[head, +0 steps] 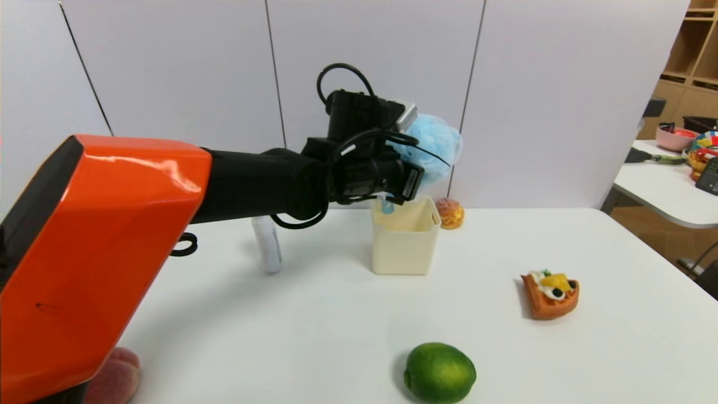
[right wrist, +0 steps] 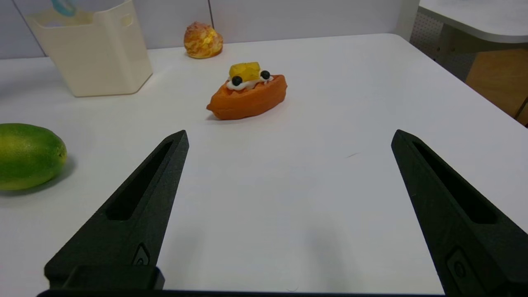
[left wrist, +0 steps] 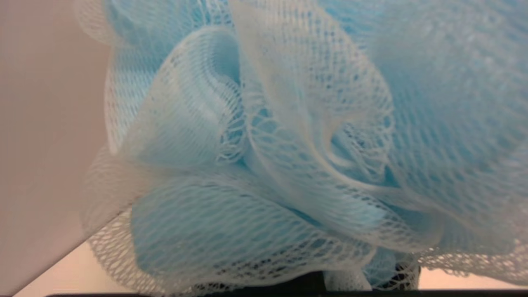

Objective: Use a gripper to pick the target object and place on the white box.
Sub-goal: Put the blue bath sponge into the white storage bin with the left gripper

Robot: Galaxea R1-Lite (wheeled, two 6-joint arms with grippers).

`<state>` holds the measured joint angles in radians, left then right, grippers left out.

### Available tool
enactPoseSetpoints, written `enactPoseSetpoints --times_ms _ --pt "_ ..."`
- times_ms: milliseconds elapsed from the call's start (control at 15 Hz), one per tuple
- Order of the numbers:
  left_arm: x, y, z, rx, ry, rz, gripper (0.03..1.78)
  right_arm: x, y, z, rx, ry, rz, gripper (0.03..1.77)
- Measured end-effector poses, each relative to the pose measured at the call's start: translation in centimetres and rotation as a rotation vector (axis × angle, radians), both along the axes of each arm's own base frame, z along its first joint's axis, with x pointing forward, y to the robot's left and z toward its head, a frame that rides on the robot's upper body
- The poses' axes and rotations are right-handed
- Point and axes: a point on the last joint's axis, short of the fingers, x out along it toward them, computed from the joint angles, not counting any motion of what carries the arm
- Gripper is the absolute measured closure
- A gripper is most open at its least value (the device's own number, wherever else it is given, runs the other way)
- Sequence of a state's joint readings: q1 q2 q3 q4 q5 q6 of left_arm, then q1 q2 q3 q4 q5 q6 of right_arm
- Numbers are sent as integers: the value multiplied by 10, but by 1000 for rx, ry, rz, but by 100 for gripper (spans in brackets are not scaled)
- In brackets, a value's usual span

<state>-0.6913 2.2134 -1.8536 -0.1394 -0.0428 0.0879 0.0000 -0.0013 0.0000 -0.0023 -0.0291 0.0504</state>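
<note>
My left gripper (head: 422, 154) hangs in the air, shut on the light-blue mesh bath pouf (head: 435, 140). The pouf sits above the back rim of the cream-white box (head: 405, 247) and does not touch it. A blue cord loop (head: 387, 206) dangles from the pouf down into the box opening. The ruffled pouf (left wrist: 264, 136) fills the left wrist view and hides the fingers. My right gripper (right wrist: 288, 138) is open low over bare table, with the box (right wrist: 95, 62) far off; it is out of the head view.
A white bottle (head: 268, 244) stands left of the box, and a cream puff (head: 450, 213) lies behind it. A waffle toy (head: 549, 294) lies to the right, a green lime (head: 440, 373) near the front edge, a pink object (head: 115, 376) at front left. A second table (head: 667, 185) stands at far right.
</note>
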Motion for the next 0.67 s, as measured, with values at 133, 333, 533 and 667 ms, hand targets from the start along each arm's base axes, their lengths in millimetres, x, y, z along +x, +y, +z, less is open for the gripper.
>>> enactPoseSetpoints --times_ms 133,333,533,667 --pt "2 -1 -12 20 36 3 136 0 0 0 0 0 0 10" --pt "3 -1 -22 31 67 8 138 0 0 0 0 0 0 10" --pt "3 0 -28 24 98 16 110 0 0 0 0 0 0 10" --pt "4 3 -26 25 96 22 88 0 0 0 0 0 0 10"
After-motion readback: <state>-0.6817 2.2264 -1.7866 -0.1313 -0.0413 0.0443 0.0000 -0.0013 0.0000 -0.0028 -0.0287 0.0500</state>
